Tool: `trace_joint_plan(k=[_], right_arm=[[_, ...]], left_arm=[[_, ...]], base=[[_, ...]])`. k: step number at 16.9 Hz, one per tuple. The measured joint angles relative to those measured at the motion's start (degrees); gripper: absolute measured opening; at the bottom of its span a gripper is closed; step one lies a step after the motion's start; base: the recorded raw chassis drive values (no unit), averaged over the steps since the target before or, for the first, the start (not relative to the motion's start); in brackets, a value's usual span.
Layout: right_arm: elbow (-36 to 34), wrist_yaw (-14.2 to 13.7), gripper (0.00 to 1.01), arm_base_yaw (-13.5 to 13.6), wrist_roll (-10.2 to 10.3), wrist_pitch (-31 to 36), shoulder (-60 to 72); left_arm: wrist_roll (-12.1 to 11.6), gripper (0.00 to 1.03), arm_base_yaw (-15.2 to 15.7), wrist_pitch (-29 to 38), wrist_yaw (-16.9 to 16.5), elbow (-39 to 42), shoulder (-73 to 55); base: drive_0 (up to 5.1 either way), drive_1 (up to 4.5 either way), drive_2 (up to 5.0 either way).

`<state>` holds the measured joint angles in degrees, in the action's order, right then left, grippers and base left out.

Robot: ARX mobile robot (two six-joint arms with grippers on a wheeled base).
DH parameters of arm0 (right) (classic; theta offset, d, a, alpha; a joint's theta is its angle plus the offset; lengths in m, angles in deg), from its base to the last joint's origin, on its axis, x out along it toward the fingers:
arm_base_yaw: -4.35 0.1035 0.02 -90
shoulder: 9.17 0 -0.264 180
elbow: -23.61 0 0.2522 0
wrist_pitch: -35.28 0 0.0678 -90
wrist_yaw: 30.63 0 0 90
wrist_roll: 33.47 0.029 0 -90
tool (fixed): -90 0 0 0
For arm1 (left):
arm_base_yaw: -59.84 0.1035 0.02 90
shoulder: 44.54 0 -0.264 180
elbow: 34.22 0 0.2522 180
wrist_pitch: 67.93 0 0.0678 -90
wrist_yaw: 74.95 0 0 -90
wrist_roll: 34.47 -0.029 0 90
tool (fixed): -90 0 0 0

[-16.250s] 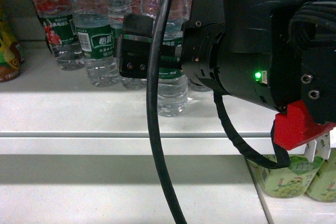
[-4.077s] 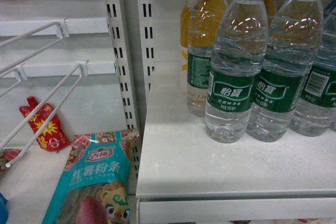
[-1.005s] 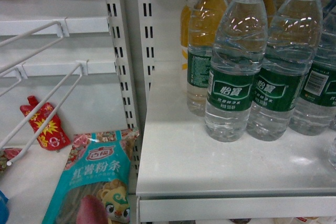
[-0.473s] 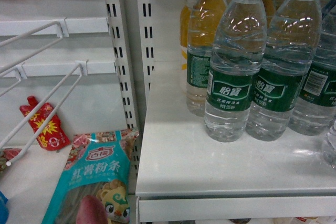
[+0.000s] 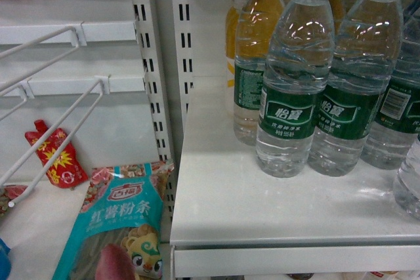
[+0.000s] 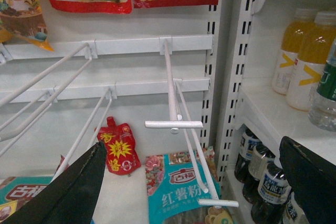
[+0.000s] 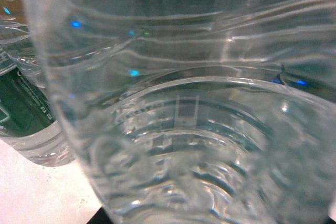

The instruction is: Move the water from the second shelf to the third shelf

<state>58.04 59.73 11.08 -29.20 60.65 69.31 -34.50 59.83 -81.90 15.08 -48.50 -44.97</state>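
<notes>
**Water bottle being brought in at the right edge of the shelf**

A clear ribbed bottle, taken to be the water point(image 5: 409, 185), is now being seen at the far right edge of the head view, low over the white shelf point(image 5: 262, 208). A second ago only a sliver of it was showing there; half a second ago a little more; now a wider part of its lower body is being shown. It is judged that the bottle is being carried in over this shelf and that the placing step is close, though whether this is the third shelf cannot be told from the pictures.

The same bottle point(image 7: 173, 119) is filling almost the whole right wrist view, its ribs and water pressed close to the lens, with a green-labelled bottle point(image 7: 26, 108) standing just beside it at the left. Only the dark fingertips of the right gripper are being shown, at the bottom edge of that view, so its fingers cannot be judged as closed or spread; a hold on the bottle is only being inferred from how near it sits to the wrist camera.

The left gripper point(image 6: 194, 182) is being held idle, jaws spread wide with nothing between them, facing the wire hooks point(image 6: 173, 103) and the teal packet point(image 6: 181, 192).

The bottle's label, cap and part of the base are being cut off by the frame edge, so it cannot be told whether the base is touching the shelf. The row of standing bottles point(image 5: 292, 90) is staying undisturbed.
</notes>
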Motion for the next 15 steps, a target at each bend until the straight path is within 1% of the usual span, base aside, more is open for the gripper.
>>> trace_joint_plan(k=[2, 5, 14, 15], right_arm=[[-0.04, -0.15, 0.39, -0.50, -0.11, -0.81, -0.74], [-0.07, -0.61, 0.39, -0.72, -1.01, -0.09, -0.50], [-0.07, -0.81, 0.39, -0.70, -1.38, 0.81, 0.24], [-0.07, -0.79, 0.41, -0.70, -1.57, 0.85, 0.24]], left_arm=[[0.00, 0.98, 0.00, 0.02, 0.00, 0.00, 0.00], [0.00, 0.98, 0.00, 0.00, 0.00, 0.00, 0.00], [0.00, 0.98, 0.00, 0.00, 0.00, 0.00, 0.00], [0.00, 0.98, 0.00, 0.00, 0.00, 0.00, 0.00]], base=[[0.0, 0.00, 0.0], [0.0, 0.00, 0.0], [0.0, 0.00, 0.0], [0.0, 0.00, 0.0]])
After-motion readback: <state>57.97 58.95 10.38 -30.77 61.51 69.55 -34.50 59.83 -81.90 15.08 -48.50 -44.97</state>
